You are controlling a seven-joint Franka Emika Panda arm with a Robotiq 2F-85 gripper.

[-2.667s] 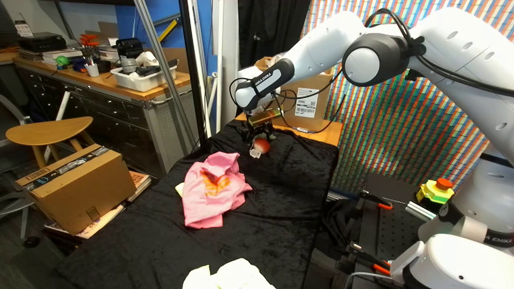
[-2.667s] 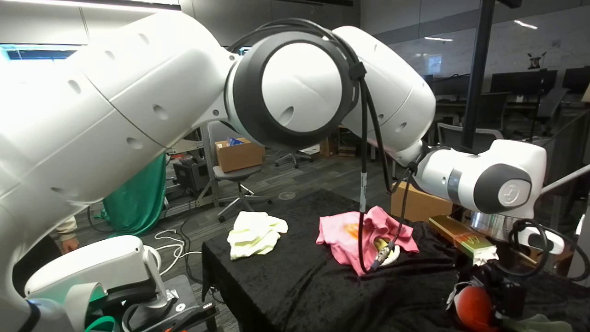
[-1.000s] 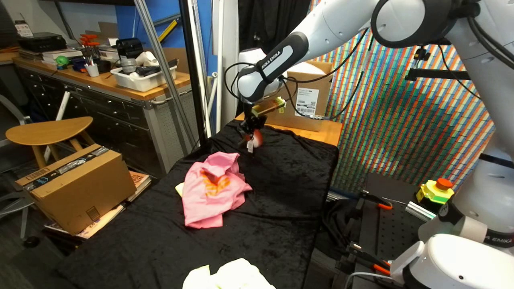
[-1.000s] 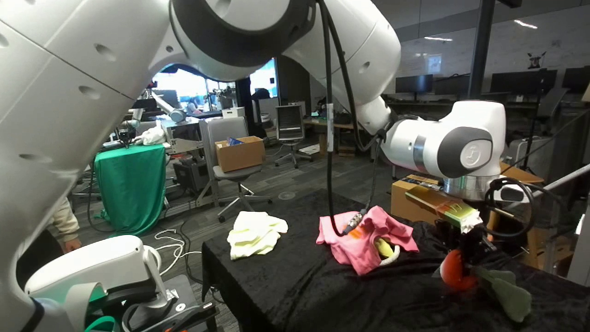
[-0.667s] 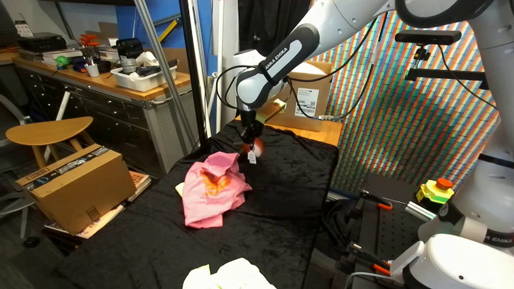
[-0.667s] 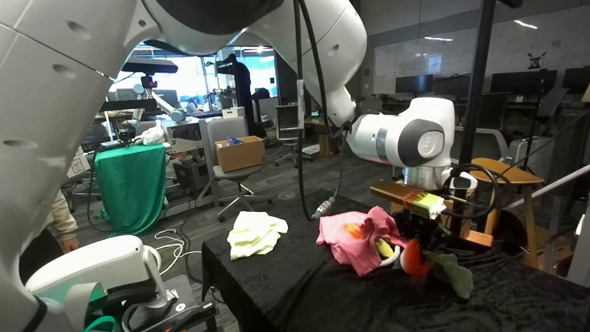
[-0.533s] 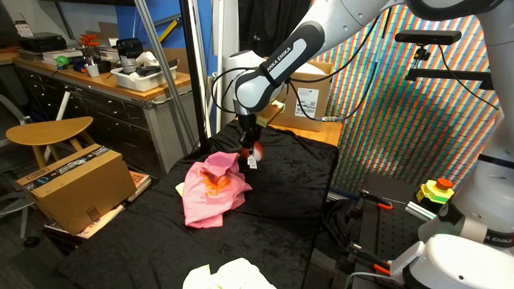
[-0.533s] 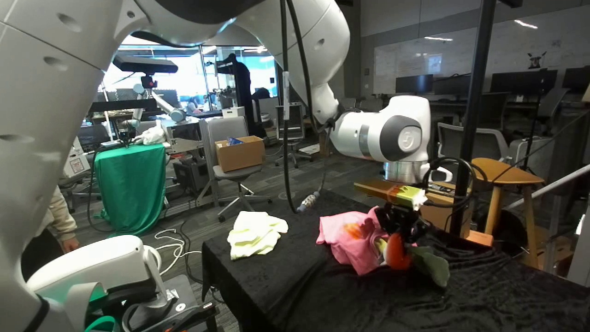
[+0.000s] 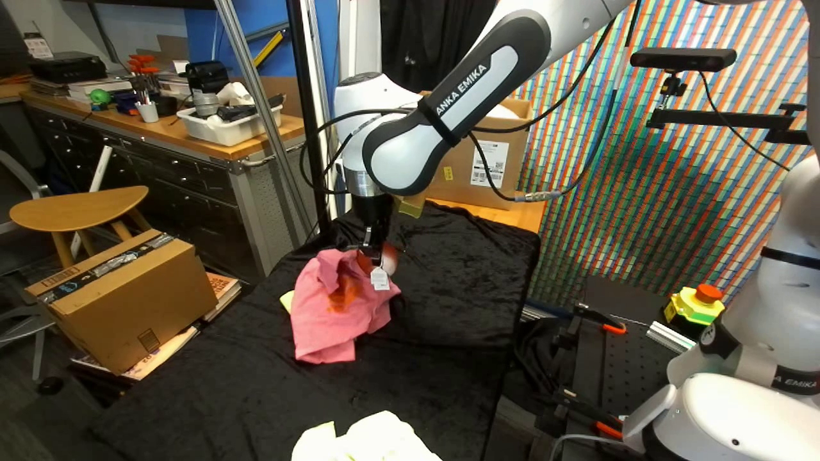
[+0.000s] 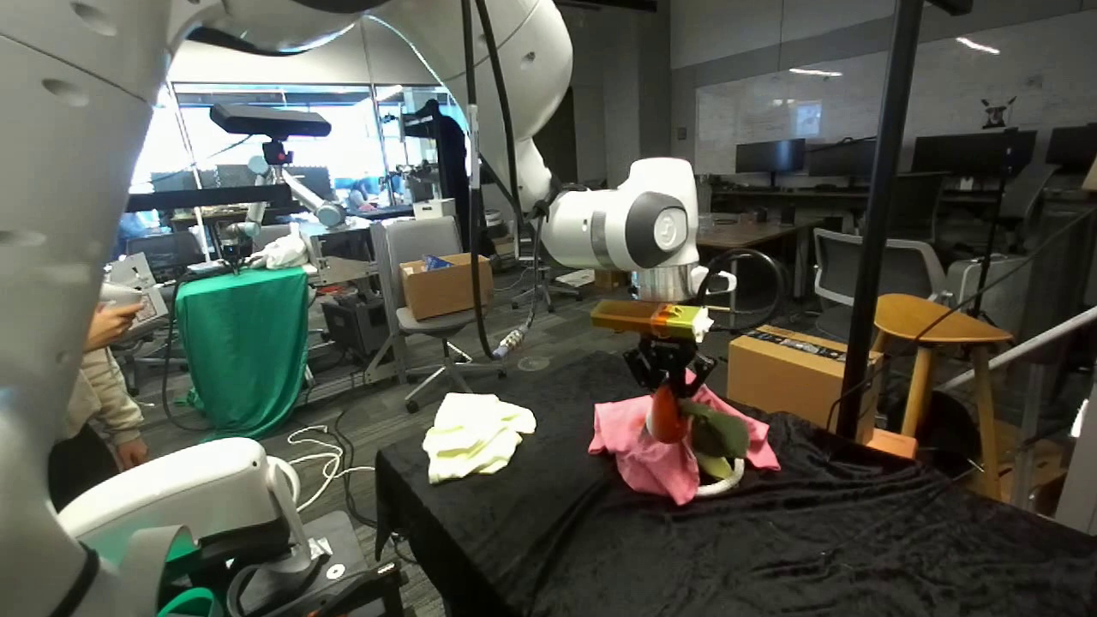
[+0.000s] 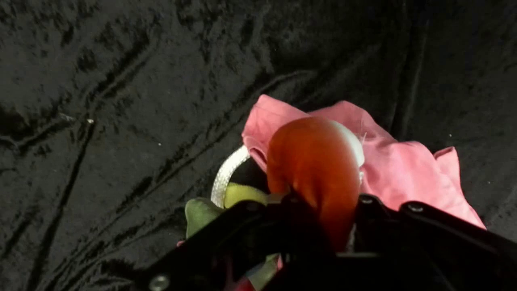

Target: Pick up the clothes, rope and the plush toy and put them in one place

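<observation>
The plush toy (image 10: 667,417), red-orange and white with green leaf-like flaps, hangs upright in my gripper (image 10: 671,377), whose jaws are shut on it. Its round body (image 11: 311,153) fills the middle of the wrist view, and a white tag dangles from it. Directly beneath lies the crumpled pink cloth (image 9: 327,326); I cannot tell whether the toy touches it. A loop of the white rope (image 11: 225,173) sticks out from under the pink cloth, with a yellow-green fabric patch (image 11: 242,194) beside it. A pale yellow-green cloth (image 10: 476,433) lies apart near the table's edge.
Black velvet covers the table (image 9: 448,384). A cardboard box (image 10: 797,368) and a black post (image 10: 883,214) stand beyond one side. The arm's cable (image 10: 476,214) hangs with its connector above the table. Another box (image 9: 480,153) sits behind the arm in an exterior view.
My gripper has carried the plush toy from the table's end to above the pink cloth, leftward in both exterior views. The pale cloth has stayed where it was.
</observation>
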